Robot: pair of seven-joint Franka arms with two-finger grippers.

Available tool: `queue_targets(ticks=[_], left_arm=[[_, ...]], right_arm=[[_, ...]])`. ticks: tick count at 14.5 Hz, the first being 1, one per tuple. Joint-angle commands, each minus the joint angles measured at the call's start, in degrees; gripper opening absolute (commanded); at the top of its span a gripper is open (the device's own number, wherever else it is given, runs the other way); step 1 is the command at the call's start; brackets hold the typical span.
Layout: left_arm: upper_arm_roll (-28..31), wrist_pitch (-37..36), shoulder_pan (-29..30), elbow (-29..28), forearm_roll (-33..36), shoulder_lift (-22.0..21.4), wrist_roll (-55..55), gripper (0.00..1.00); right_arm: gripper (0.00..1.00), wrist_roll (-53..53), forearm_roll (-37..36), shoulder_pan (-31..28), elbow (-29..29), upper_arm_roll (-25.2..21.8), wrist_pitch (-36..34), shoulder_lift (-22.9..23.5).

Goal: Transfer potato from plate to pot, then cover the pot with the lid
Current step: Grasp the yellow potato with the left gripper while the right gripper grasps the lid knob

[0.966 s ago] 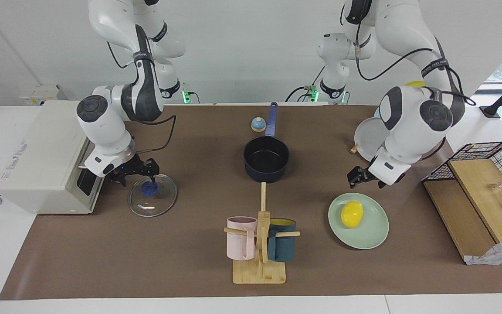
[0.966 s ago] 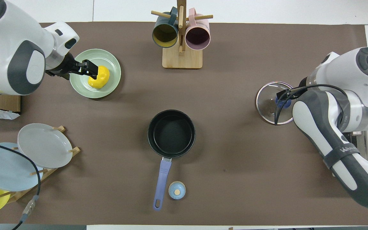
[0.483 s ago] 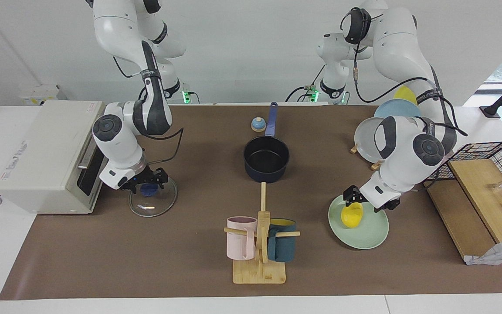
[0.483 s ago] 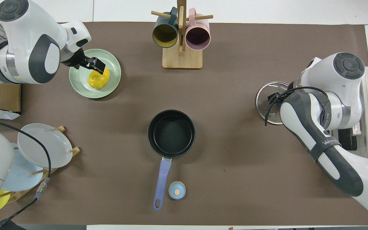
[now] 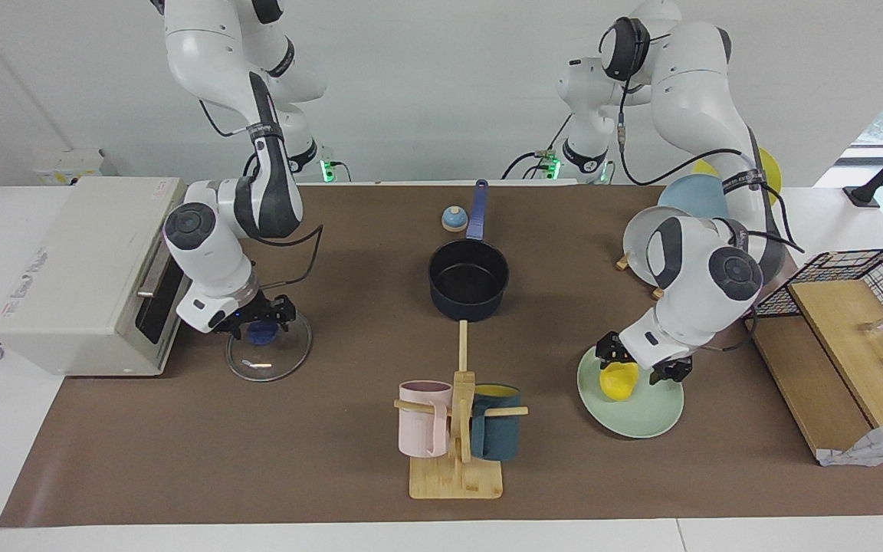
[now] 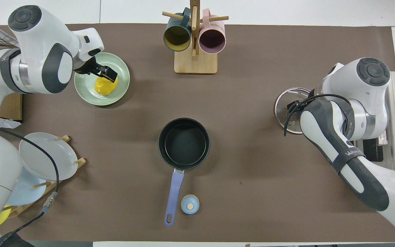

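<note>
Potato (image 5: 619, 381), smooth yellow, on plate (image 5: 645, 418) between left gripper (image 5: 638, 366) jaws, grip unclear; mug rack (image 5: 457, 429) beside; right gripper (image 5: 261, 322) at lid (image 5: 269, 355) knob, jaws unclear.

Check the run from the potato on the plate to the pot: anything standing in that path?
Nothing visible does. Bare mat lies between the plate with the potato and the open pot; the mug rack stands farther from the robots, off that line.
</note>
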Motion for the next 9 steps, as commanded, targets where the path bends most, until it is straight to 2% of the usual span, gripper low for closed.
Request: queue_targets(ticks=[1,3,5,7,9], left_arm=[[0.27,1.38,-0.83,-2.17,1.03,-0.65,0.86,1.00],[0.27,2.51,-1.28,-2.96,1.03,-0.83,0.86,1.00],[0.36,5.67,-1.37,-5.24,1.03,-1.18,0.86,1.00],[0.45,7.44,-1.19,-6.65,2.07,-1.44,0.86,1.00],[0.36,7.79,-0.84,-6.74,3.57,-1.44,0.86,1.00]], right_arm=[[0.75,-1.72,1.57,-0.29,-1.09,0.15,0.65,-0.71],[0.69,-1.63,1.57,-0.20,-1.00,0.15,0.65,-0.71],[0.57,-1.63,1.57,-0.20,-1.00,0.15,0.65,-0.71],[0.40,-1.63,1.57,-0.20,-0.91,0.15,0.39,-0.71],[0.14,-1.72,1.48,-0.20,-0.48,0.33,-0.40,-0.71]])
